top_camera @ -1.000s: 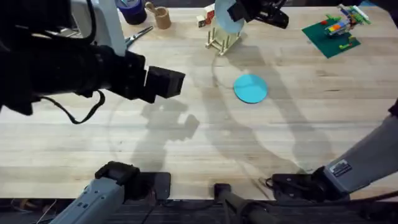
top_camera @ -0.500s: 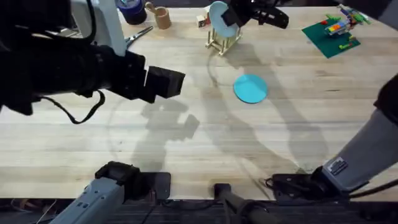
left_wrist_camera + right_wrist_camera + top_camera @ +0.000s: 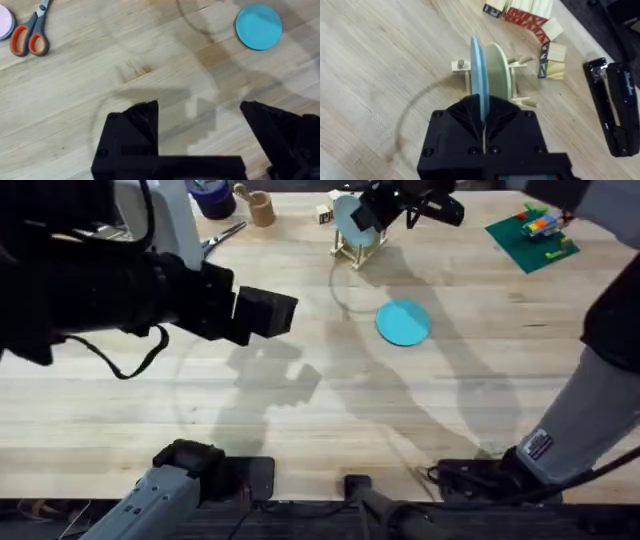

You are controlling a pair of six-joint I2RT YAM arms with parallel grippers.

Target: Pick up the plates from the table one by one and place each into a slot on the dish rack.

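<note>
The right gripper (image 3: pixel 482 120) has its jaws clamped edge-on on the thin, stiff pale blue round plate (image 3: pixel 475 70), lowering it into the small wooden dish rack (image 3: pixel 520 102); the rim looks slippery. The left gripper (image 3: pixel 200 130) hangs with jaws apart over the desk (image 3: pixel 300 410).

Two I2RT YAM arms seen from overhead: the left arm (image 3: pixel 120 290), large and matte black, trails a thin black cable looping toward 6 o'clock and ends in a boxy black left gripper (image 3: pixel 262 313). Its grey base link sits at 7 o'clock. The right arm (image 3: pixel 585 415) wears a grey sleeve-like link bearing a small white label, above a black base. The right gripper (image 3: pixel 482 125) is black, angular, with small round screws on its housing.
</note>
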